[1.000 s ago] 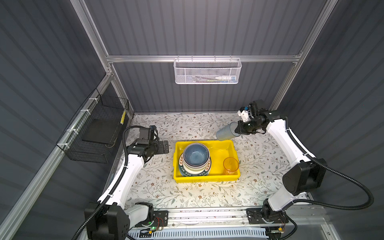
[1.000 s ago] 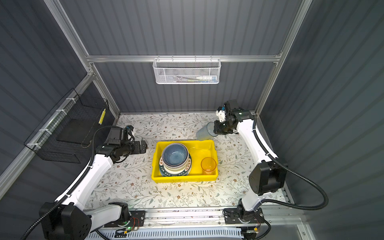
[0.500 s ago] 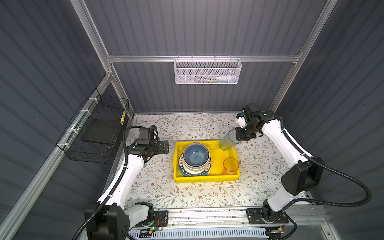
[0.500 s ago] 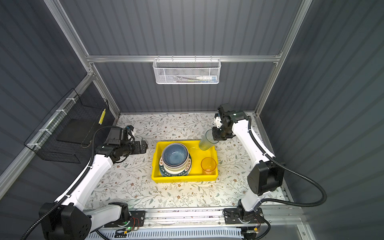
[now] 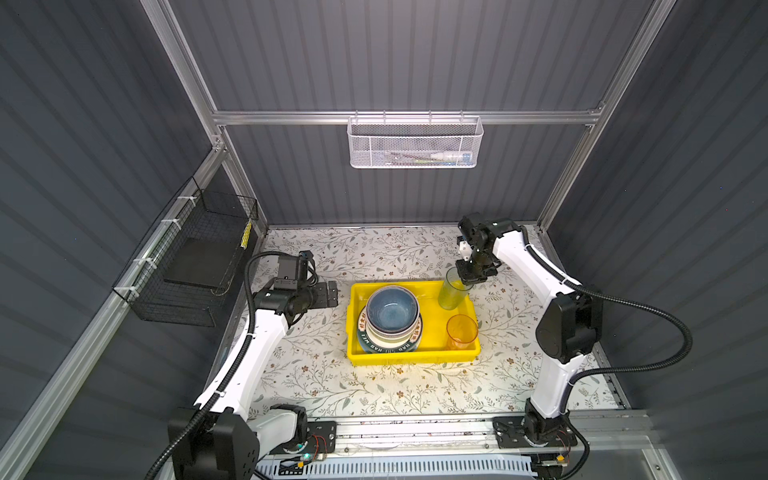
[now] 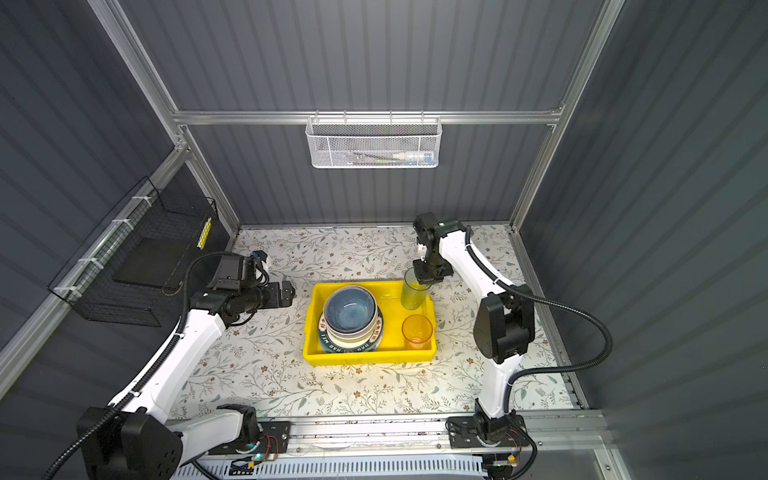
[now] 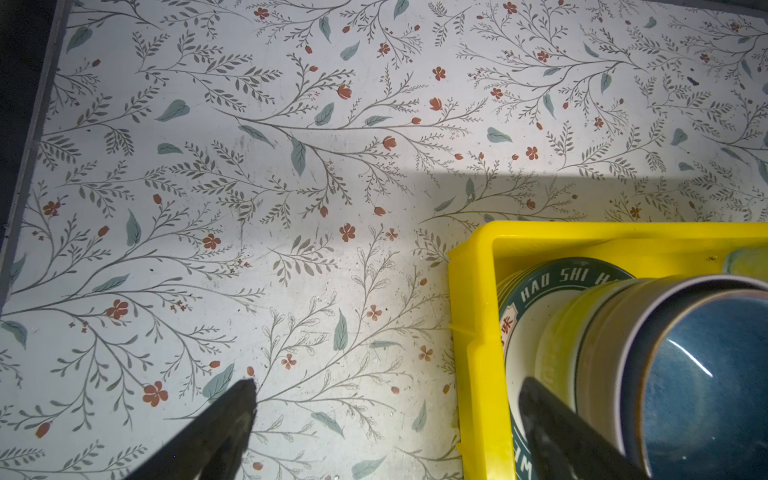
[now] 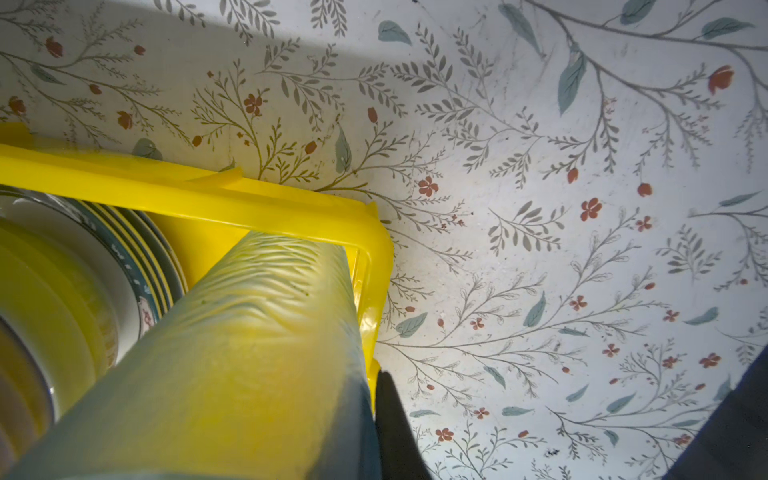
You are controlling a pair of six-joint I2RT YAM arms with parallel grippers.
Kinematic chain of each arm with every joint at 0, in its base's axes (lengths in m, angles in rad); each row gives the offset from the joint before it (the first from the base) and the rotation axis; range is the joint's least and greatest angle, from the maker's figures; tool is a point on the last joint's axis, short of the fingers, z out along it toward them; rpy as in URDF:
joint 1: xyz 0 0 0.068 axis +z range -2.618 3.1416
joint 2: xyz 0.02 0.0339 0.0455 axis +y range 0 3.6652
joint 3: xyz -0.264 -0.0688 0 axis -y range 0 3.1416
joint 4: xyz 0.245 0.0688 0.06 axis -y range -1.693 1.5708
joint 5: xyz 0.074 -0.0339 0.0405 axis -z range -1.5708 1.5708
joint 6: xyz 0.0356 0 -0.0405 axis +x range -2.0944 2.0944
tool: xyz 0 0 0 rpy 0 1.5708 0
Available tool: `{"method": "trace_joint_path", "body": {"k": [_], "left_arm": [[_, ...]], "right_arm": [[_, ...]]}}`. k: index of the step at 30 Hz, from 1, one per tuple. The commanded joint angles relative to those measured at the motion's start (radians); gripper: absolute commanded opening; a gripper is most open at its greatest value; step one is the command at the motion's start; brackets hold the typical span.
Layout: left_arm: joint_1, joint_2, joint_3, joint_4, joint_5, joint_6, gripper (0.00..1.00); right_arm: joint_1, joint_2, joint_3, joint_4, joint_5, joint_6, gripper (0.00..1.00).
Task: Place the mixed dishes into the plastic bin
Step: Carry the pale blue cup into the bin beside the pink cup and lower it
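One yellow bin [image 5: 415,358] sits in the middle of the flowered table [image 5: 374,386], and all the dishes in view are inside it. On its left side stands a single stack: a blue bowl [image 5: 392,307] on top, at least two paler bowls under it, then a plate with a lettered rim [image 5: 388,345] with more plate edges beneath. There are two tumblers. The pink tumbler [image 5: 462,332], which reads orange against the yellow, stands upright in the bin's near right corner. The blue tumbler [image 5: 452,295] is upright in the far right corner. The right gripper [image 5: 464,277] is closed tight on its rim from above; I cannot tell whether its base rests on the bin floor. The left gripper [image 5: 330,294] hangs over bare table just left of the bin with its fingers spread wide and nothing between them. Only the top views take in both arms, the pink tumbler and the two baskets, a white mesh basket [image 6: 374,143] on the back wall and a black wire basket [image 6: 137,266] on the left wall. The left wrist view alone makes the rim letters "HAO SHI" [image 7: 557,280] readable. The right wrist view alone shows the blue tumbler's rippled wall [image 8: 249,353] close up, one dark finger [image 8: 395,415] outside it, and striped plate edges [image 8: 153,257] under the lettered plate.
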Motion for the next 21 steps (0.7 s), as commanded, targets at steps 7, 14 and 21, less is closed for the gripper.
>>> {"method": "trace_joint_path", "body": {"k": [7,14,21], "left_arm": [[0.007,-0.021,-0.014,-0.003,0.005,0.005,1.00],[0.008,-0.022,-0.015,-0.003,0.003,0.005,1.00],[0.008,-0.022,-0.016,-0.003,0.005,0.005,1.00]], "right_arm": [[0.014,0.040,0.038,0.005,0.068,0.024,0.01],[0.018,0.040,-0.004,0.066,0.059,0.041,0.03],[0.026,0.041,-0.042,0.102,0.085,0.058,0.05]]}}
